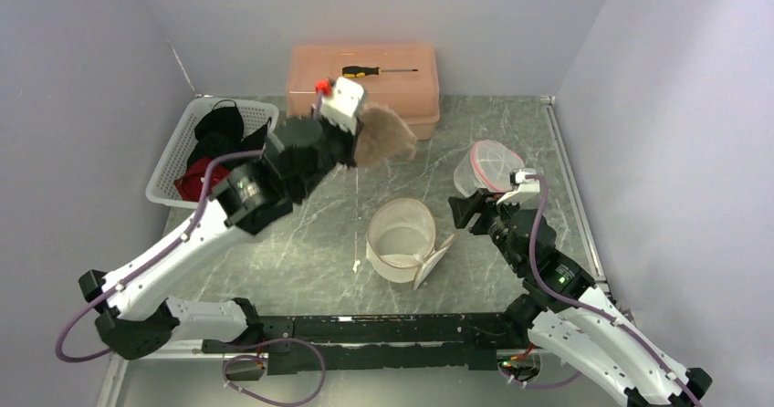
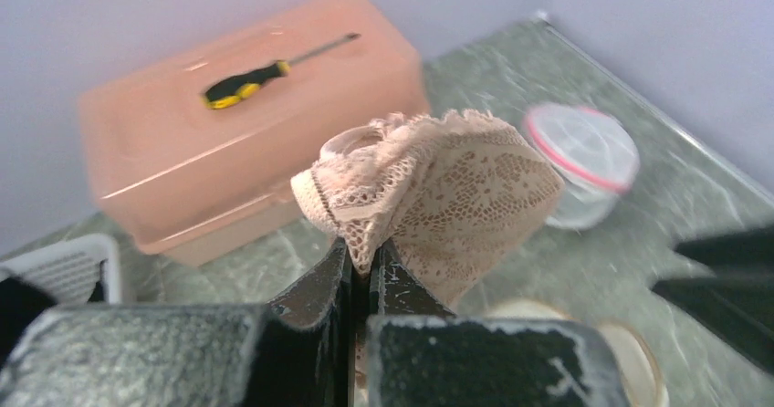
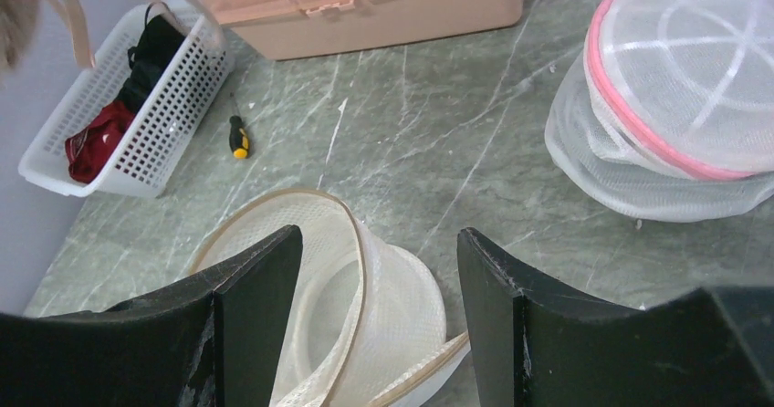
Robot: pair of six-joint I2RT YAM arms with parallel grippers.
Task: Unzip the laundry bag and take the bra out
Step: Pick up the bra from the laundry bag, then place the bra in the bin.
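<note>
The left end effector (image 2: 365,266) is clenched on the lace bra (image 2: 456,188), held up off the desk (image 1: 310,243) — the pink box (image 2: 228,151) sits just beyond it. The right end effector (image 3: 374,252) stands released, with the rim of the open laundry bag (image 3: 365,307) right beneath it — bare desk ahead.

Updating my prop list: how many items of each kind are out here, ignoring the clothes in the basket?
Mesh laundry bags: 2
Screwdrivers: 2
Lace bra: 1
White basket: 1
Pink storage box: 1
Total: 7
</note>
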